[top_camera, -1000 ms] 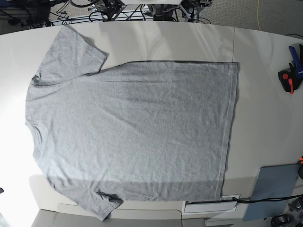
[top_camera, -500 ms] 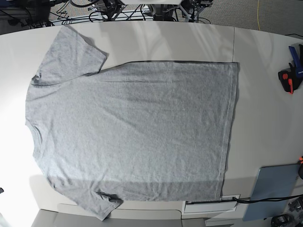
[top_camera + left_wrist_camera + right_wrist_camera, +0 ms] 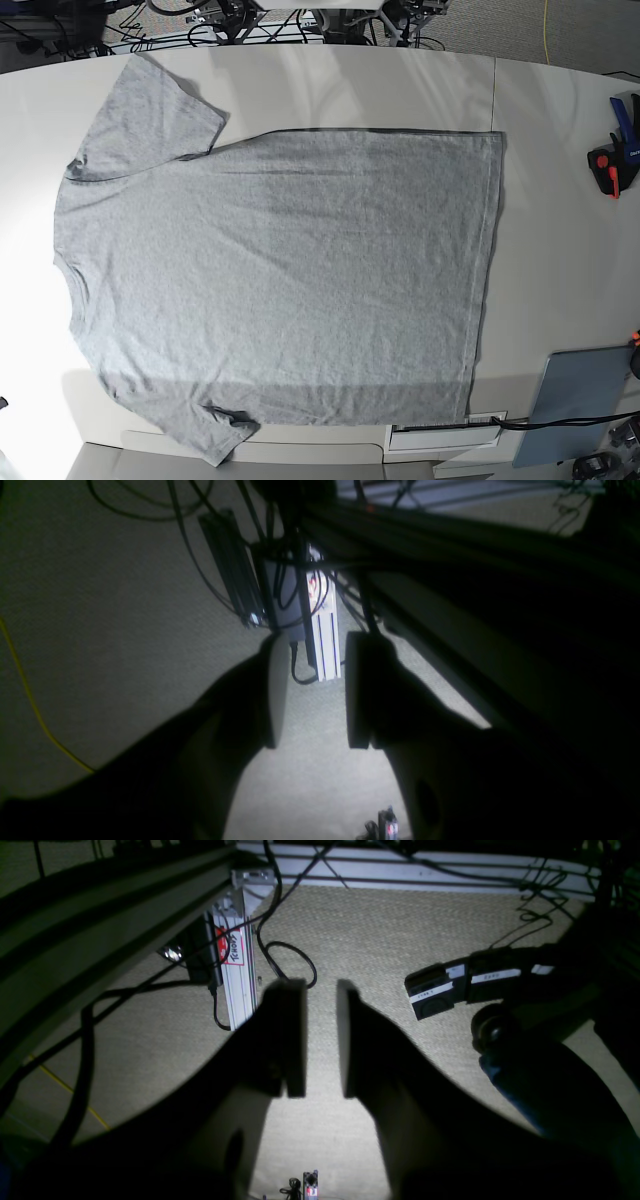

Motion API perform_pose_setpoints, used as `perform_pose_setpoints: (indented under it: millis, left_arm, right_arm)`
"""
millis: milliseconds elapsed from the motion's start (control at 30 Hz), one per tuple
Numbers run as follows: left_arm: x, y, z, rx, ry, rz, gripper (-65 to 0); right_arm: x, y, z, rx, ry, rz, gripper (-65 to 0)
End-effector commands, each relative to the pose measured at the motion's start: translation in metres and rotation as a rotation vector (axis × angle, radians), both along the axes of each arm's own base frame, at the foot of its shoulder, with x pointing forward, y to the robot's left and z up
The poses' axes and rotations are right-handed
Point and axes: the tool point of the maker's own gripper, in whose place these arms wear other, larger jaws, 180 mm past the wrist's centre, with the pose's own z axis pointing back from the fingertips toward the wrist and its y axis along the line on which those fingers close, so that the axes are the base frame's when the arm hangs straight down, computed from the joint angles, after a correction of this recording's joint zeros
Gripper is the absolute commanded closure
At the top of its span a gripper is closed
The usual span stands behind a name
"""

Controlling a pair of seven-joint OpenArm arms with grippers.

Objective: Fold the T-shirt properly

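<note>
We are looking down on one T-shirt (image 3: 280,280), and it is lying flat and plain side up across the middle of the pale surface (image 3: 560,200), collar toward the left, hem toward the right. One sleeve is reaching to the far left corner, the other is hanging over the near edge with its tip curled under. No fold has been made yet, so we are judging this as the very start.

Neither arm is showing over the surface. Both wrist cameras are pointing down at the carpeted floor (image 3: 100,605), beside the frame under the surface. Our left hand (image 3: 310,690) is standing spread, a clear gap between its two fingers, nothing in it. Our right hand (image 3: 320,1040) is parted more narrowly, also pinching nothing.

To do the first step well, we are thinking both hands need to come up and over the cloth together, one taking the shoulder by the far sleeve, the other the hem on the same long side, pinching one edge only. Lifting evenly should keep the fold line straight; the curled near sleeve probably wants flattening first.

Counting now: one shirt, two sleeves, two hands. At the right edge we are seeing one red-and-black tool (image 3: 610,165), one blue clamp (image 3: 626,120), and one grey slab (image 3: 580,400) near the corner.
</note>
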Motion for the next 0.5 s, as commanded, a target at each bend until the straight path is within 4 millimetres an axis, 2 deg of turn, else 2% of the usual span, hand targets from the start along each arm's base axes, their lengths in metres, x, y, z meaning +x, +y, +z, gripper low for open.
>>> perform_pose_setpoints:
  millis: [0, 100, 233, 467]
  left_arm:
    - [-0.007, -0.006, 0.002, -0.016, 0.0, -0.002, -20.4]
    - [-0.014, -0.003, 0.007, -0.011, -0.022, -0.001, -20.4]
    - [-0.022, 0.013, 0.013, 0.016, -0.024, -0.018, -20.4]
    - [-0.033, 0.052, 0.027, 0.072, 0.02, -0.025, -20.4]
  right_arm:
    - [-0.004, -0.004, 0.0, -0.006, 0.003, 0.005, -11.4]
    - [-0.017, -0.014, 0.001, -0.024, 0.039, 0.009, -11.4]
    - [-0.03, -0.037, 0.009, -0.061, 0.056, 0.024, -11.4]
    - [-0.04, -0.076, 0.042, -0.124, 0.01, 0.085, -11.4]
